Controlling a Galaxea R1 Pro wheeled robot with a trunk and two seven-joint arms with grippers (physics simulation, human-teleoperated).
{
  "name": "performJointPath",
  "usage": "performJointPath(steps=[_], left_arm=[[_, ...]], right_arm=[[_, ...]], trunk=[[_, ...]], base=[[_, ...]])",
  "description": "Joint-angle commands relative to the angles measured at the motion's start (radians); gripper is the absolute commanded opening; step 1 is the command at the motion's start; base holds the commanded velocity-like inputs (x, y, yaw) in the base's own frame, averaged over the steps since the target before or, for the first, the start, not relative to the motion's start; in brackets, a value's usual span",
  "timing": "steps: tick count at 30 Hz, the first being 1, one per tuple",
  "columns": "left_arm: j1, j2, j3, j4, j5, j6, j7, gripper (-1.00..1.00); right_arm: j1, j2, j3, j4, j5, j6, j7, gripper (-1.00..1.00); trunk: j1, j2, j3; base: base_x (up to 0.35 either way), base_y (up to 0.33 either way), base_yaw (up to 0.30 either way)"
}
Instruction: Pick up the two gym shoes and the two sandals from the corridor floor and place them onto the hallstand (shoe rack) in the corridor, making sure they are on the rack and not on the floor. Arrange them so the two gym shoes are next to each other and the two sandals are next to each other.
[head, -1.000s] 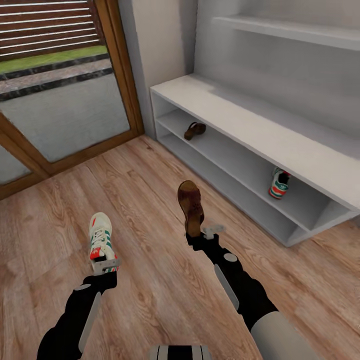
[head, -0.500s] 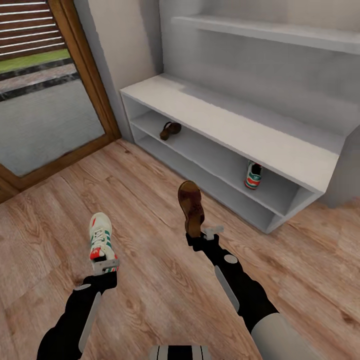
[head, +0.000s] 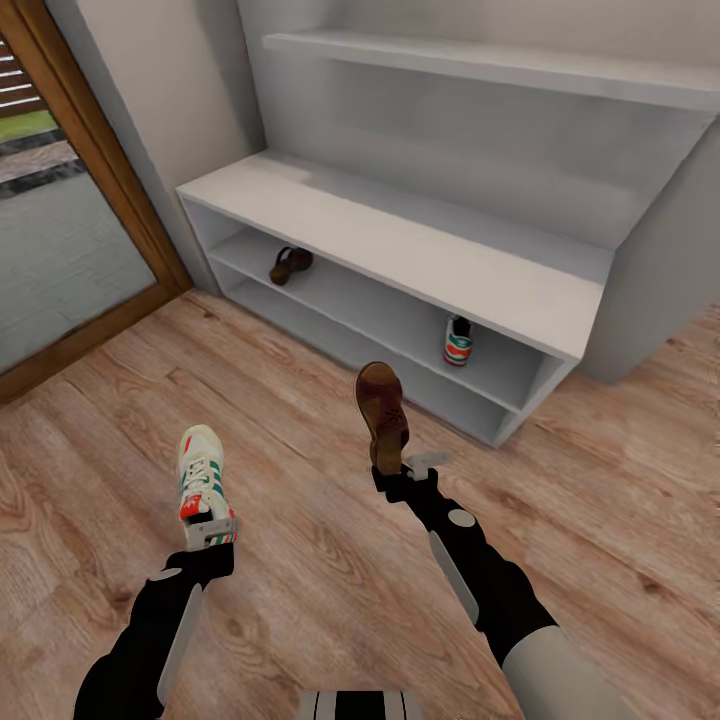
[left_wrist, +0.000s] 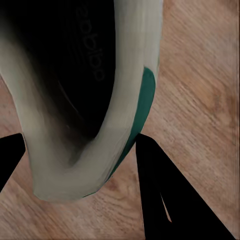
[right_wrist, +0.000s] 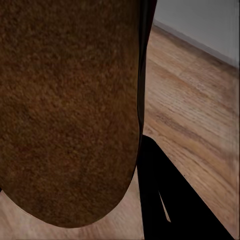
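A two-armed robot faces the hallstand (head: 400, 235), which runs from the upper left toward the right of the head view, carrying a shoe in each gripper above the corridor floor (head: 300, 560).

At lower left, the left gripper (head: 212, 531) is clamped on the heel of a gym shoe (head: 200, 470), whose toe points up the frame, laces and green stripes showing. In the left wrist view the same gym shoe (left_wrist: 85, 100) sits between the dark fingers (left_wrist: 165, 195), its black insole and pale heel rim close to the lens, wood planks behind it.

At centre, the right gripper (head: 405, 468) is closed on the rear of a brown sandal (head: 383, 413) that rises toward the rack. In the right wrist view the sandal (right_wrist: 70, 110) shows a broad brown surface beside one dark finger (right_wrist: 165, 195), with floor and a strip of the pale hallstand beyond.

On the hallstand's upper shelf lie the other two shoes, well apart: a second sandal (head: 290, 264) near the left end, and a second gym shoe (head: 457, 342) near the right end, heel toward the camera.

A wood-framed glass door (head: 70, 220) fills the left edge; a grey wall shelf (head: 500, 65) crosses the top.
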Motion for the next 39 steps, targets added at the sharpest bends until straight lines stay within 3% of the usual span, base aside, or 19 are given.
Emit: performJointPath(steps=[1, 39], left_arm=[[0.0, 0.0, 0.0, 0.0, -0.002, 0.0, 0.0, -1.0], [0.0, 0.0, 0.0, -0.003, -0.002, 0.0, 0.0, -1.0]], right_arm=[[0.0, 0.0, 0.0, 0.0, -0.004, 0.0, 0.0, -1.0], [0.0, 0.0, 0.0, 0.0, -0.004, 0.0, 0.0, -1.0]], trunk=[[0.0, 0.0, 0.0], [0.0, 0.0, 0.0]], base=[[0.0, 0.0, -0.285], [-0.024, 0.029, -0.285]])
